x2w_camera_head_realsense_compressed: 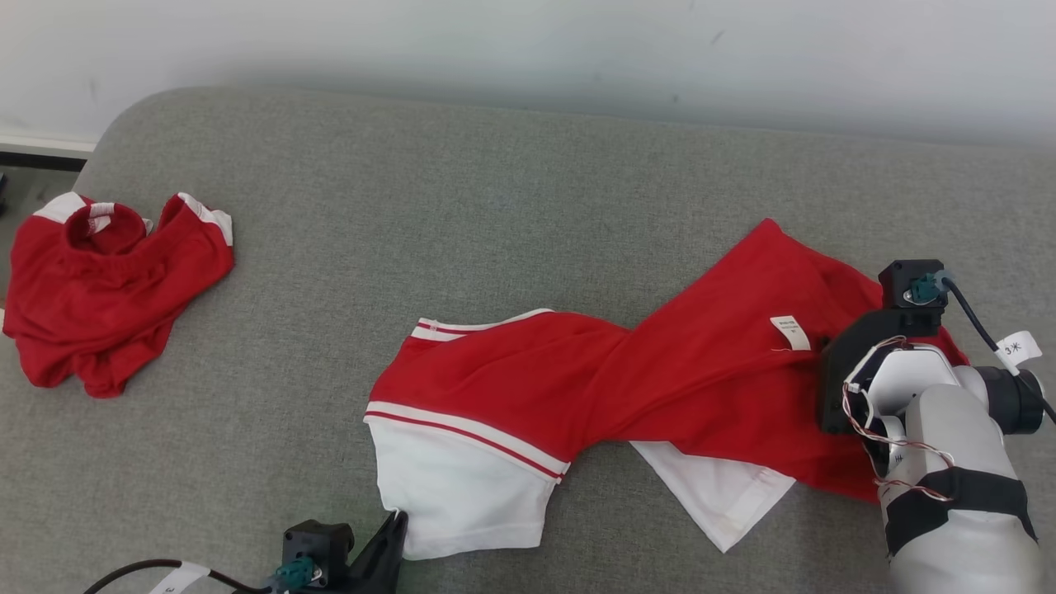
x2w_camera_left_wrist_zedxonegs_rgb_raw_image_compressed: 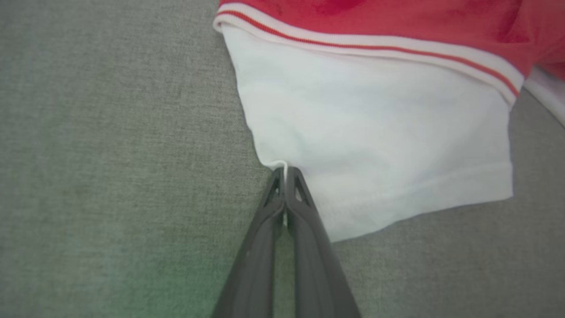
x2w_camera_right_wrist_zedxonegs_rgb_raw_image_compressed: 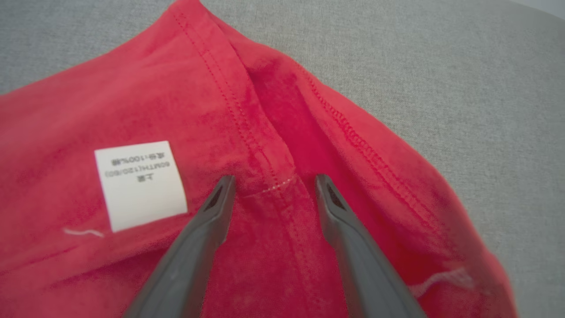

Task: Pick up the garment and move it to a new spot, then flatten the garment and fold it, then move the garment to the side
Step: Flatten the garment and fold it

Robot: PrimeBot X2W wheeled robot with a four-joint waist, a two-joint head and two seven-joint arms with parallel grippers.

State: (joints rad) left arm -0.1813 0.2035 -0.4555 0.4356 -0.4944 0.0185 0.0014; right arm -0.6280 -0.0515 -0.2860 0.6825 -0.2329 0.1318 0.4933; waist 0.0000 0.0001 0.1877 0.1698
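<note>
Flattening, by the look: garment (x2w_camera_head_realsense_compressed: 660, 371) lying twisted on table (x2w_camera_head_realsense_compressed: 412, 206), centre-right. Left gripper (x2w_camera_left_wrist_zedxonegs_rgb_raw_image_compressed: 284, 170) clamped on near white corner (x2w_camera_left_wrist_zedxonegs_rgb_raw_image_compressed: 276, 164); right gripper (x2w_camera_right_wrist_zedxonegs_rgb_raw_image_compressed: 273, 183) gaping over red hem (x2w_camera_right_wrist_zedxonegs_rgb_raw_image_compressed: 353, 132) at right. Next, likely: close right, then draw both ends apart.

Head camera looked down over the whole garment (x2w_camera_head_realsense_compressed: 660, 371); wrist cameras sat close on parts of it — left the white sleeve (x2w_camera_left_wrist_zedxonegs_rgb_raw_image_compressed: 375, 132), right the label (x2w_camera_right_wrist_zedxonegs_rgb_raw_image_compressed: 139, 185).
</note>
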